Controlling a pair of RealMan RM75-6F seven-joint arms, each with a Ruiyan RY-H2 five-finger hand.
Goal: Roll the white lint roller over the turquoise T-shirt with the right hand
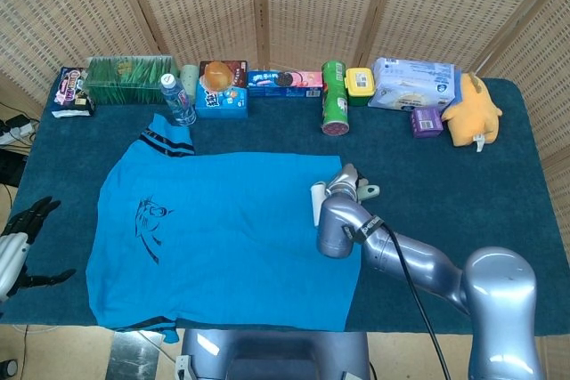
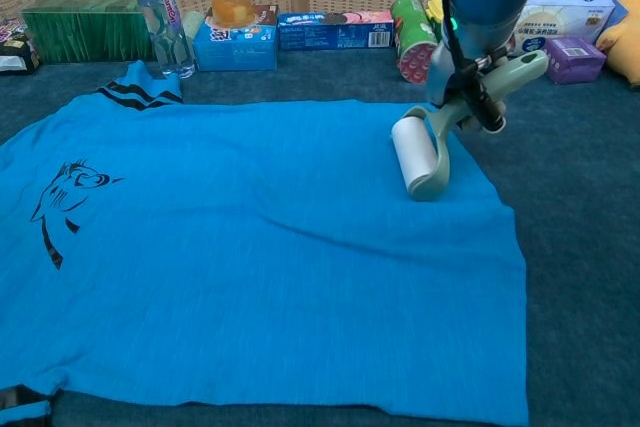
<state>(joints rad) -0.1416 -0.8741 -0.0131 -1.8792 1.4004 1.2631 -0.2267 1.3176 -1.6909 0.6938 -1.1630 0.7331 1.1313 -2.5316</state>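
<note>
A: Roller point(image 2: 412, 151) position?
B: Below the right hand point(image 2: 478, 97), which grips its handle; drum rests on the shirt point(image 2: 250, 257).
A: Left hand point(image 1: 18, 246)?
B: Fingers spread, holding nothing.

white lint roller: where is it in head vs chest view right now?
Head view: the white lint roller lies right of centre, on the turquoise T-shirt's right edge, mostly hidden by the right hand.
Chest view: upper right, head on the shirt.
Shared landmark: green cylindrical can behind it.
</note>
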